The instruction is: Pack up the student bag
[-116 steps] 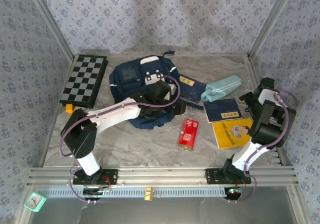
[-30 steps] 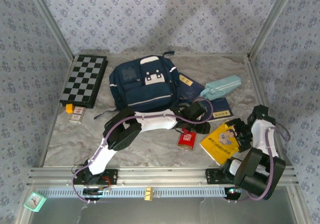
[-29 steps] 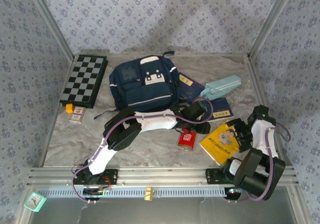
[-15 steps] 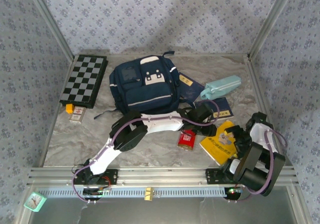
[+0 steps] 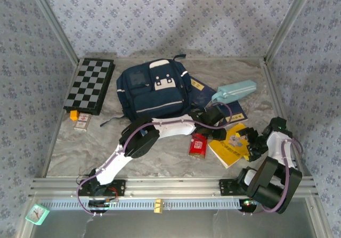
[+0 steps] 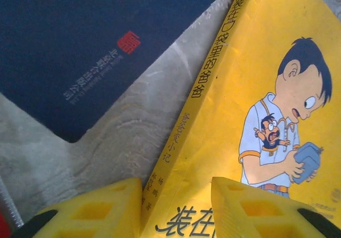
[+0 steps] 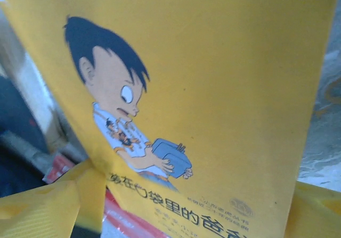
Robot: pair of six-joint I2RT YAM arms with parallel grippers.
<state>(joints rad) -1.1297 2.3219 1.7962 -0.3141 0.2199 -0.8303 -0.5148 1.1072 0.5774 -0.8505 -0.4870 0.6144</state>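
Beside the student bag [image 5: 153, 91], soft and probably best lifted by its top loop [image 5: 178, 56], the left end effector [image 6: 176, 187] straddles the spine of a yellow book [image 6: 224, 62], grip unclear; the right end effector [image 7: 200, 195] gapes.

marble table [image 5: 69, 147] bears student bag [image 5: 152, 94], chessboard [image 5: 90, 84], red packet [image 5: 198, 145].

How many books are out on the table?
3. A yellow book front right; one navy book beside the student bag, on its right; a second navy book just behind the yellow one, partly under the left arm. Others may be hidden.
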